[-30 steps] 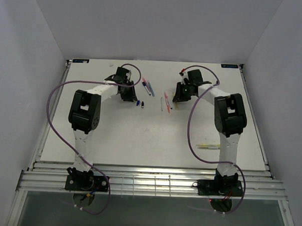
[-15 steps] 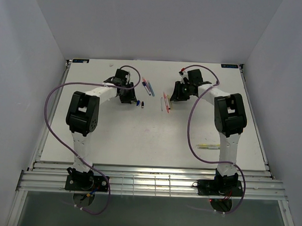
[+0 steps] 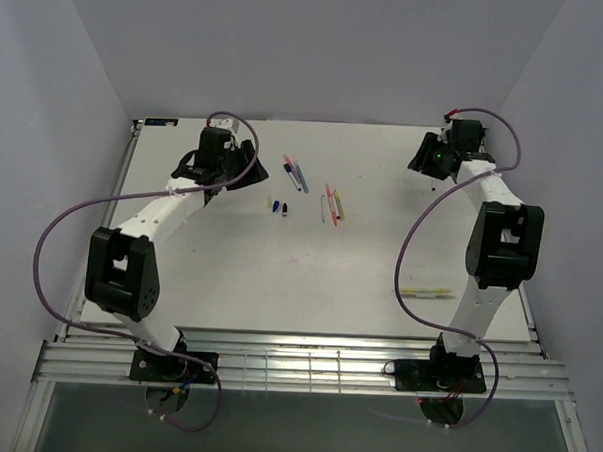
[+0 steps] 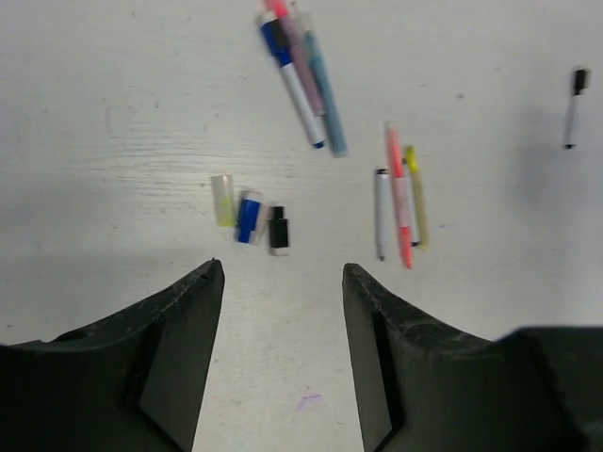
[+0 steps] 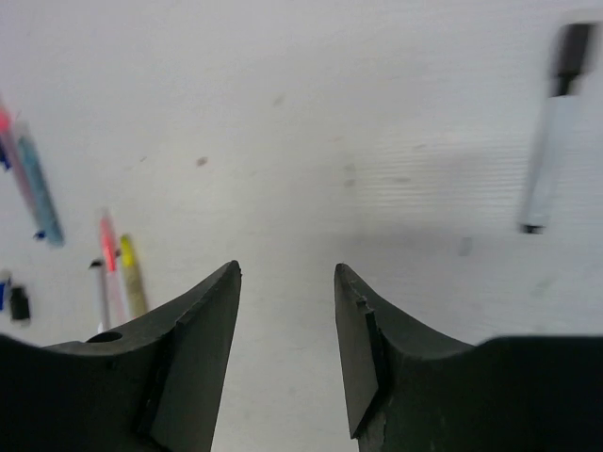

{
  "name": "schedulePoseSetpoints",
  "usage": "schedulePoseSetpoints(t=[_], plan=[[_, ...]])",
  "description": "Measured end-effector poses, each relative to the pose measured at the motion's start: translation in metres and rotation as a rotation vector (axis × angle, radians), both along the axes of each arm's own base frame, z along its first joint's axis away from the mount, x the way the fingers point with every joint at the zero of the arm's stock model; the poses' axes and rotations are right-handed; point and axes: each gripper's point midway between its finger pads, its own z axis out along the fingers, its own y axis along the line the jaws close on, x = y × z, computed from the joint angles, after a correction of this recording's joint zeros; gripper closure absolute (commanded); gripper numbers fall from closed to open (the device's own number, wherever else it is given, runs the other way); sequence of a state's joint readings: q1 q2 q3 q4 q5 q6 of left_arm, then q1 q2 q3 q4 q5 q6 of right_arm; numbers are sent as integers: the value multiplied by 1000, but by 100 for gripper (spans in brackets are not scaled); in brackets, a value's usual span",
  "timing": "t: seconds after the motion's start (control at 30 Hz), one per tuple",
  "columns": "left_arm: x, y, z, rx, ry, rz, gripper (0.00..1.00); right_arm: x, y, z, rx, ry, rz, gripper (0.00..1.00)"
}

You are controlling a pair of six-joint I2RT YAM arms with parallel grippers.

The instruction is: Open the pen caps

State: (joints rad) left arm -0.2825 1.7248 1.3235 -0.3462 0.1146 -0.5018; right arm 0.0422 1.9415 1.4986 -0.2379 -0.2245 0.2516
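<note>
Left wrist camera looks down on three loose pen caps (image 4: 249, 217) lying side by side on the white table (image 4: 113, 113): one pale yellow, one blue, one black. Just beyond them lies a bundle of blue, pink and teal pens (image 4: 303, 80). Off to the right, white, pink and yellow pens (image 4: 399, 202) lie close together. The left gripper (image 4: 283, 315) hangs above the table just short of the caps, jaws parted with nothing between them. The right gripper (image 5: 287, 325) is likewise spread and empty over bare table, near a black-capped white pen (image 5: 549, 132).
</note>
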Motion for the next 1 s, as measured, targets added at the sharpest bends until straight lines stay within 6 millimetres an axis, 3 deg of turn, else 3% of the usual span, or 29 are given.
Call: schedulePoseSetpoints(t=[0.1,0.17,0.23,0.43,0.67,1.0], plan=[[-20,-7,41,-114,-108,-17,34,18,-68,7,-55,-12,-156,46],[-32,-12,55,-184,-151,-34,33,26,-104,7,-98,-9,-235,46],[-43,-20,59,-256,-162,-59,34,30,-121,0,-137,5,-275,46],[-59,-41,39,-347,-93,-124,34,37,-126,-38,-204,87,-280,46],[-72,-46,41,-372,-89,-162,34,45,-126,-80,-235,158,-263,50],[-88,-46,35,-386,-64,-178,34,54,-132,-92,-265,166,-259,60]])
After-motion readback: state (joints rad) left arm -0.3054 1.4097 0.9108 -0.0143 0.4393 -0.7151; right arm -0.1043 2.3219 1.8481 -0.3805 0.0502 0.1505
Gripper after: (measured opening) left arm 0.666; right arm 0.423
